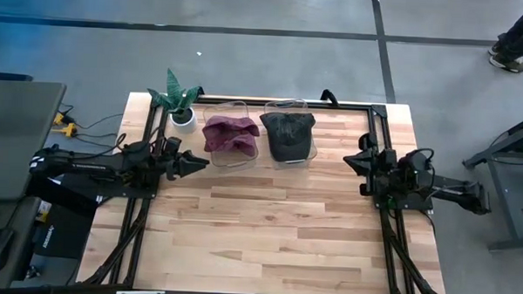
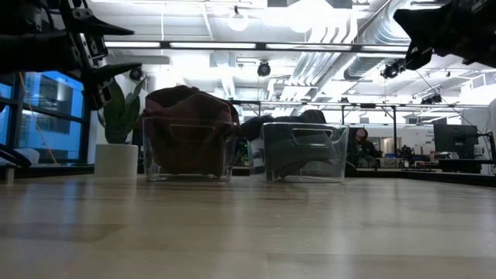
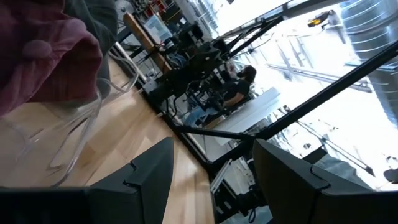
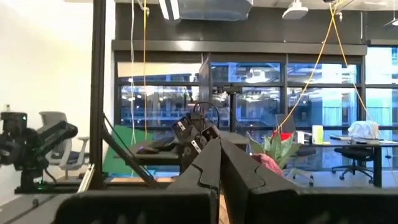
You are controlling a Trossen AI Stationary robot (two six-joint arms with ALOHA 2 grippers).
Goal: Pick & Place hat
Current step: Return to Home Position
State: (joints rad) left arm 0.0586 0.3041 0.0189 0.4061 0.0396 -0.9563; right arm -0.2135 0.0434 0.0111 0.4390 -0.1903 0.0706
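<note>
A maroon hat sits in a clear plastic bin at the table's far side; in the low view the maroon hat fills its bin. A dark grey cap lies in a second clear bin to its right. My left gripper is open, raised just left of the maroon hat's bin; the left wrist view shows the hat close ahead. My right gripper is shut, raised right of the grey cap's bin.
A potted plant stands at the table's far left corner, just behind my left gripper. A black frame runs along the far and side edges. Bare wood spreads across the middle and near side.
</note>
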